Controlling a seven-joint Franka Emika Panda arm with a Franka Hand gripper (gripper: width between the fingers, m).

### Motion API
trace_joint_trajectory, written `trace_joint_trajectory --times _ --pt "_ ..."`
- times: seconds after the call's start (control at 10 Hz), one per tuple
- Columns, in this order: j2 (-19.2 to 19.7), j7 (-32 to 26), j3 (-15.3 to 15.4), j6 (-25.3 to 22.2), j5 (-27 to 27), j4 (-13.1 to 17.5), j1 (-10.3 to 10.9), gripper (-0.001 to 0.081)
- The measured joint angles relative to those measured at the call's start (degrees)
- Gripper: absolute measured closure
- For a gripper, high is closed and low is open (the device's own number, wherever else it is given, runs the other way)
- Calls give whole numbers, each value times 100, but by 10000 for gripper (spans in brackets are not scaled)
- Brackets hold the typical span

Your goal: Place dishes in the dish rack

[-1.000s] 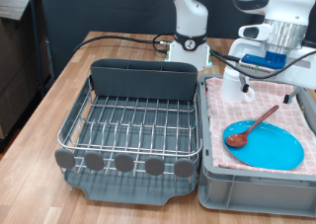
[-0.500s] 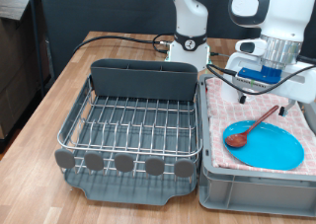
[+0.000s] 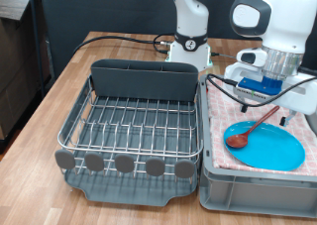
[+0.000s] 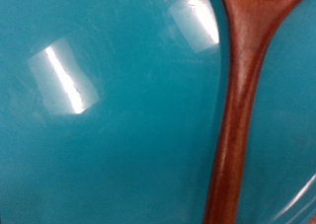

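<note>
The light-blue plate point(image 3: 275, 151) lies on the pink checked cloth in the grey crate point(image 3: 238, 190) at the exterior view's right. The reddish-brown wooden spoon point(image 3: 248, 129) rests across the plate, its bowl at the plate's left edge. My gripper point(image 3: 264, 101) hangs low over the crate, just above the spoon's handle end. The wrist view is filled by the plate point(image 4: 118, 135) with the spoon handle point(image 4: 242, 96) running across it; no fingers show there. The dish rack point(image 3: 134, 121) stands to the crate's left with nothing in it.
The robot's base point(image 3: 188, 42) stands behind the rack on the wooden table point(image 3: 69, 81). A black cable point(image 3: 119, 42) runs across the table's back. The rack's tall grey compartment point(image 3: 144, 81) is at its far side, and grey discs point(image 3: 124, 164) line its front.
My hand has moved down and towards the exterior view's bottom over the crate, closer to the spoon and plate. Spoon and plate have not moved.
</note>
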Motion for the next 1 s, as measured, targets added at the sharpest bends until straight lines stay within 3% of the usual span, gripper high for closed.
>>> trace_joint_trajectory --times 1.0 --pt "357 374 -122 38 -204 199 156 3"
